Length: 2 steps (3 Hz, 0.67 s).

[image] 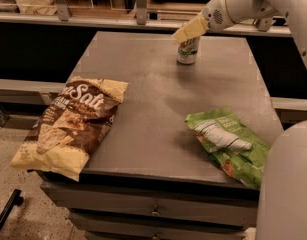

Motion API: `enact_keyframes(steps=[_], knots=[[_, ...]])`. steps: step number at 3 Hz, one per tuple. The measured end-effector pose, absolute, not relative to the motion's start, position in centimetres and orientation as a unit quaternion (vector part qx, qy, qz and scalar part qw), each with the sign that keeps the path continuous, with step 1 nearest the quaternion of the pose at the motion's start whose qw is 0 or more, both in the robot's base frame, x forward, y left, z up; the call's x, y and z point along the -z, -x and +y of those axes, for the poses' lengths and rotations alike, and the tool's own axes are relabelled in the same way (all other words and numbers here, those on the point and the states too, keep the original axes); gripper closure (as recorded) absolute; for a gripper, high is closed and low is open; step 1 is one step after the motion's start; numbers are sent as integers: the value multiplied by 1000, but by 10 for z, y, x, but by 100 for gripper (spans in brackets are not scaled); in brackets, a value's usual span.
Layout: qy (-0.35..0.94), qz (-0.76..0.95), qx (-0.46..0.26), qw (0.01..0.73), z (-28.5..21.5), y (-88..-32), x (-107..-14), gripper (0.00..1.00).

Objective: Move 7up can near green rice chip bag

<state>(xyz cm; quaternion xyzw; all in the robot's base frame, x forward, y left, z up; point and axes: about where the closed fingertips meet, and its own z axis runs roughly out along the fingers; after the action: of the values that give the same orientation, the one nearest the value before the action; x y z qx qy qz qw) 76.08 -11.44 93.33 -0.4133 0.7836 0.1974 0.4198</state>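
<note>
One silver-white aluminium can (187, 53), one lime-green bag (228, 146) and one brown-and-cream bag (73, 126) share the grey surface (153, 84). The claw (185, 32) hangs at the can's top; its grip, I cannot tell.

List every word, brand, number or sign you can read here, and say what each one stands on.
"Salt": large pale letters on the brown bag; its smaller print is too blurred to read.
Green bag: the text on its white panel is unreadable.
Can: markings too blurred to read; the gripper is at its top, at the far side of the table.
No other text is readable.
</note>
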Motion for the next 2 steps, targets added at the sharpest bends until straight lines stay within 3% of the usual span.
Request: enact_keyframes(steps=[1,2], knots=[[407,786,-185,427,-117,-772,-928,42],[419,783,-148,436,-123,-772,-930,73]])
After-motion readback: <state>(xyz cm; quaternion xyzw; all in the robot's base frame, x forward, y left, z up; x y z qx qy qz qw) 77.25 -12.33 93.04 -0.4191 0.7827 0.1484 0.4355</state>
